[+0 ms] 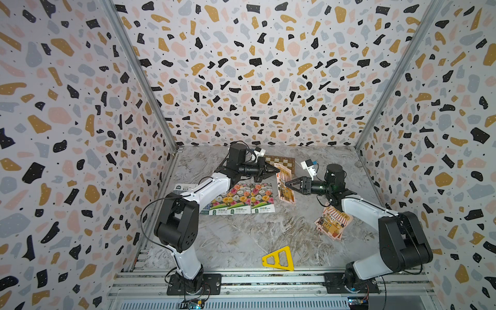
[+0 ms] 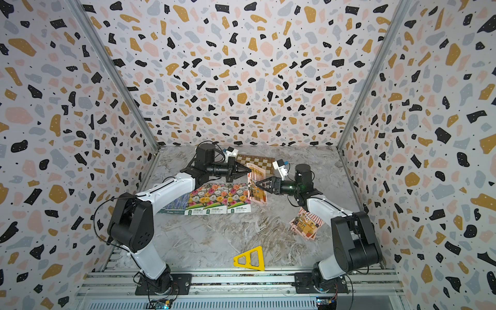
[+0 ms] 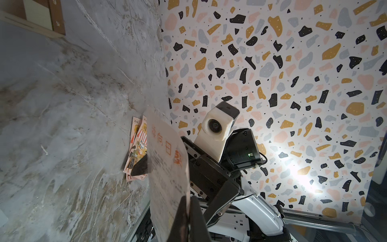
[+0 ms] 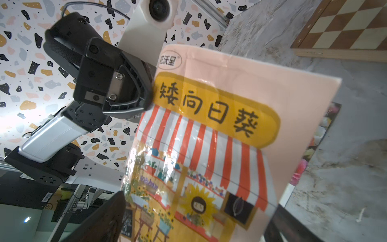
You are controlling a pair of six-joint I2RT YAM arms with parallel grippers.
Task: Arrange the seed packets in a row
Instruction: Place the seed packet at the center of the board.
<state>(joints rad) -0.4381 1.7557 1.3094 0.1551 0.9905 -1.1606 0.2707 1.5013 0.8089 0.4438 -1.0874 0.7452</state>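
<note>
Right wrist view shows the pink packet [image 4: 219,130] with the orange-awning shop drawing hanging upright in the air, its printed face to the camera. The left claw [image 4: 147,100] is fully closed on an upper corner of the packet and carries it alone. The right claw [image 4: 198,205] has its jaws spread wide, one finger [image 4: 109,213] to each side of the packet's lower part. Neither seems to press on it, so this claw has hold of nothing.

In both top views the packet hangs between the two claws above the table [image 1: 255,236]. It is just beside the last of three flower packets [image 1: 237,198], which lie edge to edge in a row. At the row's other end a lavender packet [image 2: 175,205] shows partly under the left arm. Two more pink packets [image 1: 332,221] lie overlapped near the right arm, well apart from the row. The chessboard [image 1: 281,161] sits behind the claws and the yellow triangle [image 1: 279,259] lies near the front edge.

The corner grip probably lets the thin sheet hang free, so it can be lowered flat into the open place at the end of the row. With only one corner pinched, the glossy packet may swing or curl on the way down. The wide jaws astride it could steady it if needed.
</note>
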